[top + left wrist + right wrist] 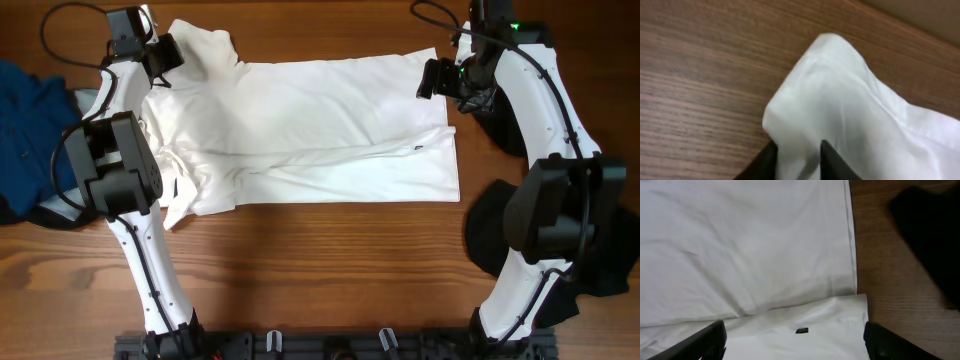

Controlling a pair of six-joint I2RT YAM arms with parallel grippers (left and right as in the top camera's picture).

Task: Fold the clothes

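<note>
Left tool (165, 55) sits at the far-left sleeve of the white shirt (300, 130), which lies spread on the tabletop (320, 260). The left wrist view shows its fingers (832, 162) set close, pinching a raised fold of cloth. Right tool (793, 327) is spread wide over the hem by a small dark label (801, 330), holding nothing; only overhead shows blue cloth (25, 110) at left.

The right gripper (794, 339) hung wide apart over the white shirt (750, 245) — its small dark label (801, 330) between the fingers — wooden table (875, 280) alongside.
</note>
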